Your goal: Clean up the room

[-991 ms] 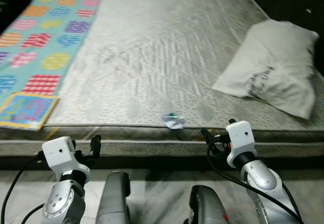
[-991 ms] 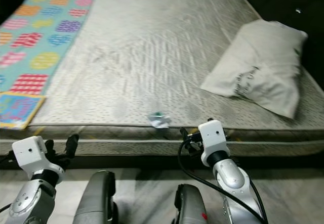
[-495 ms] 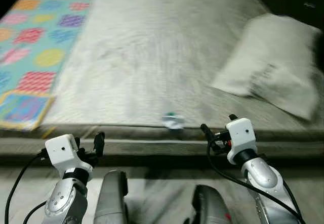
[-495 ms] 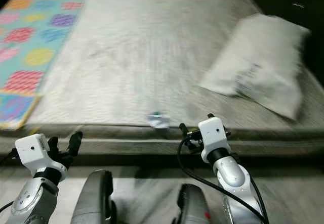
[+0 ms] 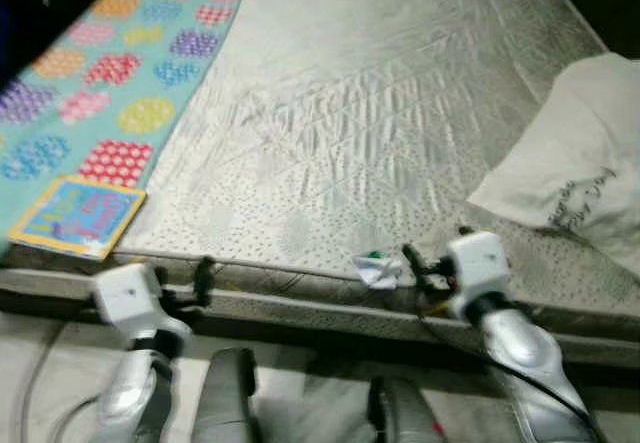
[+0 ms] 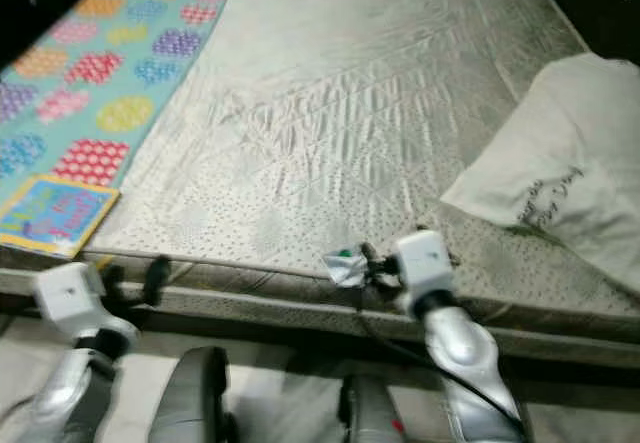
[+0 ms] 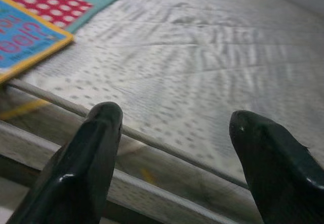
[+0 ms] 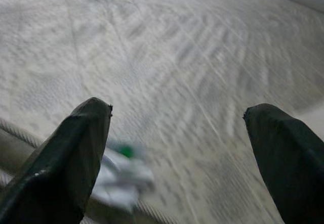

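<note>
On the grey quilted mattress [image 5: 380, 113] lie one white pillow [image 5: 575, 178], one colourful square book [image 5: 78, 216] and one crumpled white wrapper [image 5: 378, 270] at the near edge, just beside the wide-open, empty right gripper [image 8: 177, 148]; the left gripper [image 7: 172, 153] is open and empty too.

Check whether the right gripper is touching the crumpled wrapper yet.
Cannot tell. Right wrist view: crumpled wrapper overlaps one of the right gripper's open fingers, blurred.

My right gripper is just right of the crumpled wrapper [image 5: 378, 270]; what it is, I cannot read. Along my right pincer [image 8: 177, 153] it is only a white-and-green blur. The pillow [image 5: 575, 178] runs off the picture's right edge, its writing too small to read. The book [image 5: 78, 216] title is likewise illegible.
</note>
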Motion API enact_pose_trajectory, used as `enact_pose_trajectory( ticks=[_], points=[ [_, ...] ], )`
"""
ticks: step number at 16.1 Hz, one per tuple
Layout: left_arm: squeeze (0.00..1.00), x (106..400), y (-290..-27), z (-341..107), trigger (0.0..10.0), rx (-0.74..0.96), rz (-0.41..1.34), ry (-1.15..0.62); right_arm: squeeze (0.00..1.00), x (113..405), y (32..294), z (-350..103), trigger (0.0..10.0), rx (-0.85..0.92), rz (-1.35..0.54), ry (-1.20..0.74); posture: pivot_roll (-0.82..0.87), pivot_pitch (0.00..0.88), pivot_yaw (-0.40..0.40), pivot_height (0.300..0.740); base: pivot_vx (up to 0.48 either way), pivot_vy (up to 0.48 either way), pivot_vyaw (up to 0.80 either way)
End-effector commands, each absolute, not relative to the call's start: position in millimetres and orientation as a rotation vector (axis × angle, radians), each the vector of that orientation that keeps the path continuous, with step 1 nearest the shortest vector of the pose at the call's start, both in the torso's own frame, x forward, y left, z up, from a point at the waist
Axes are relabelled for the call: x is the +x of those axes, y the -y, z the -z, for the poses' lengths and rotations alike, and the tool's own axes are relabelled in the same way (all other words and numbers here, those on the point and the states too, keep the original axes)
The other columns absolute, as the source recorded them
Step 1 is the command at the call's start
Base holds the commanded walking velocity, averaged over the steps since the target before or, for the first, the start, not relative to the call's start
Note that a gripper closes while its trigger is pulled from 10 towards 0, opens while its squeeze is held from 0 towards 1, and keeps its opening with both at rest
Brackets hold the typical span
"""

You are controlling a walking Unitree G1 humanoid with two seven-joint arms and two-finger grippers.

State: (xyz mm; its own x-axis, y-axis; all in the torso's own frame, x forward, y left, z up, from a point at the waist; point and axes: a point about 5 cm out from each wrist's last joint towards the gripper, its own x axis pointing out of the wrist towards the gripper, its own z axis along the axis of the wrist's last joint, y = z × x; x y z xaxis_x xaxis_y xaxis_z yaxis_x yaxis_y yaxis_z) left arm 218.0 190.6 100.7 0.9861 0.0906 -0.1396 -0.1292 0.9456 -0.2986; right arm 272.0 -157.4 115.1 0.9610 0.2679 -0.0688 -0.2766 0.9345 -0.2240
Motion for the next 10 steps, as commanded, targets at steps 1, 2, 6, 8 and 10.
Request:
enact_pose_trajectory(
  ticks=[1, 2, 6, 8, 10],
  points=[
    [0.00, 218.3, -187.6, -101.2, 10.0, -0.317, -0.106, -0.124, 0.00, 268.4, 167.4, -111.4, 10.0, -0.246, -0.256, -0.055, -0.01, 0.140, -0.039, 0.588, 0.259, 0.000, 0.00],
    [0.00, 218.3, -187.7, -100.5, 10.0, -0.315, -0.107, -0.130, 0.00, 268.5, 167.4, -111.2, 10.0, -0.246, -0.255, -0.055, -0.01, 0.140, -0.039, 0.588, 0.000, 0.000, 0.00],
    [0.00, 217.6, -187.8, -98.3, 10.0, -0.318, -0.112, -0.144, 0.00, 269.1, 166.3, -110.2, 10.0, -0.261, -0.259, -0.052, 0.00, 0.147, -0.041, 0.588, 0.000, 0.000, 0.12],
    [0.00, 217.2, -187.8, -97.4, 10.0, -0.320, -0.113, -0.152, 0.00, 269.9, 165.3, -109.8, 10.0, -0.263, -0.255, -0.053, 0.00, 0.151, -0.040, 0.588, 0.000, 0.000, 0.49],
    [0.00, 215.2, -188.2, -97.5, 10.0, -0.323, -0.116, -0.158, 0.00, 266.8, 164.9, -106.8, 10.0, -0.228, -0.269, -0.073, 0.00, 0.165, -0.041, 0.578, 0.000, 0.000, 0.00]
  ],
)
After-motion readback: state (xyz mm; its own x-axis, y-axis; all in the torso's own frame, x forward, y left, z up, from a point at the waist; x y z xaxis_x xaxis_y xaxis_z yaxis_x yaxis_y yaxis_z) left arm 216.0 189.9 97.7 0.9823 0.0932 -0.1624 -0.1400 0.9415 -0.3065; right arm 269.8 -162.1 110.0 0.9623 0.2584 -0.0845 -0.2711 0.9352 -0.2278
